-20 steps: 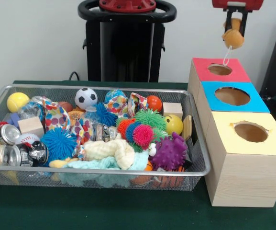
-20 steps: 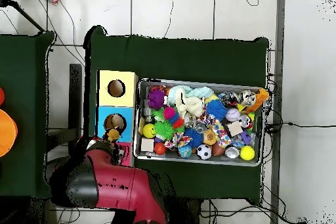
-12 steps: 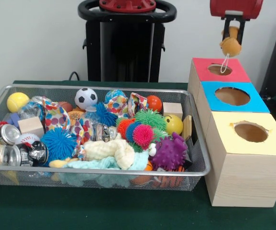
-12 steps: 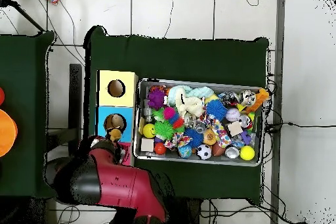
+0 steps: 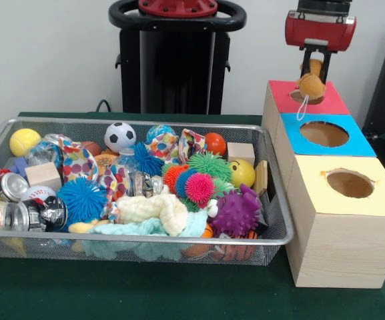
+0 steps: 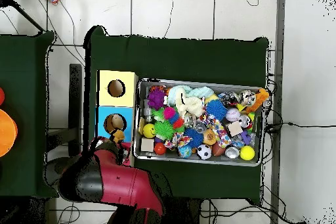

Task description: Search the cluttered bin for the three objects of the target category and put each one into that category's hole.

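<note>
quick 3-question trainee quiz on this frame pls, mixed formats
1. True or false: the gripper is shut on a tan plush toy.
2. The toy hangs over which box's hole: A) red box B) blue box C) yellow box
3. Fill in: the soccer ball lies in the ____.

Key: 1 true; 2 B; 3 wire bin.
</note>
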